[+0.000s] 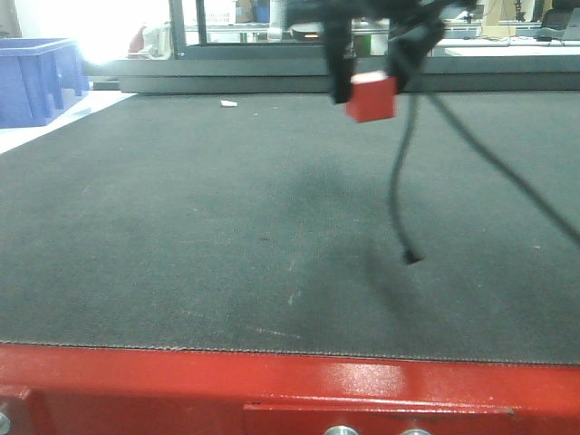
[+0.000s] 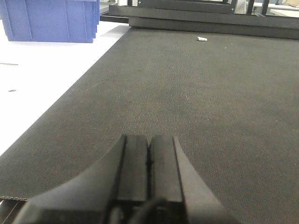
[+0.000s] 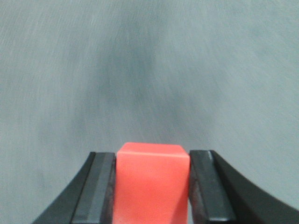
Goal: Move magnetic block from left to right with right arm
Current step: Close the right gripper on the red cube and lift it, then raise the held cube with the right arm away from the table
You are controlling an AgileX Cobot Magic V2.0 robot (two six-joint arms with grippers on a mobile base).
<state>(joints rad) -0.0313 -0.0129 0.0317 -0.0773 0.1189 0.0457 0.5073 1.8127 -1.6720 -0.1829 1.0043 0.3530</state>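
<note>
– Above the mat (image 1: 181, 227), right of its middle toward the far edge, the right gripper (image 1: 370, 83) is clamped on the block (image 1: 371, 101), well clear of it. What could go wrong?
– Left to right: the left gripper (image 2: 149, 156) sits well above the mat's near left part, fingers pressed together on nothing, so I'd judge it out of the way. The scrap (image 1: 228, 103) near the mat's far edge lies well apart. The block is the worry: only two faces are pinched and it looks tilted between the fingers (image 3: 100, 186), so a jolt could let it slip and drop onto the mat
– And right of it?
– The cable (image 1: 397, 181) dangles from that gripper, its loose end just over the mat. At set-down it could drag or nudge the block
– Any containers?
– One, the bin (image 1: 36, 77), off the mat's far left corner. Its inside is hidden in both views, so I cannot tell what it holds
</note>
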